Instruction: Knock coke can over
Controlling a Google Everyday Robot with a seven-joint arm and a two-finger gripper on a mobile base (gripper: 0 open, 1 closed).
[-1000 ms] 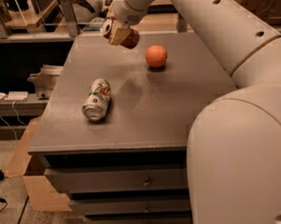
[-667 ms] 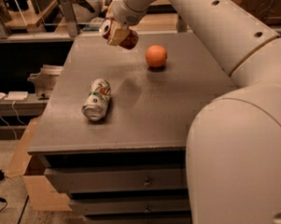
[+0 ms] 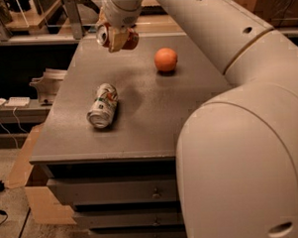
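1. Starting nearest, the robot's pale arm [image 3: 240, 161] fills the right foreground, and drawer fronts [image 3: 112, 189] sit under the front edge of the grey table [image 3: 154, 121].
2. On the left of the table's middle, a white-and-green soda can [image 3: 103, 105] lies on its side with a silver end toward the camera. It is not the target and should be left alone.
3. Further back and to the right, an orange [image 3: 165, 59] rests well apart from both cans.
4. At the table's far edge the gripper [image 3: 117, 39] is right at the coke can [image 3: 131, 40]. The can is tipped steeply, with its silver top pointing left, and a tan part of the gripper crosses its middle. The gripper is clamped on the can and holds it above the table.
5. The tipping is not done yet. To finish well, bring the can flat onto the surface, release low and withdraw upward. If set down near the far edge, the can could roll off, so any push should go gently inward.
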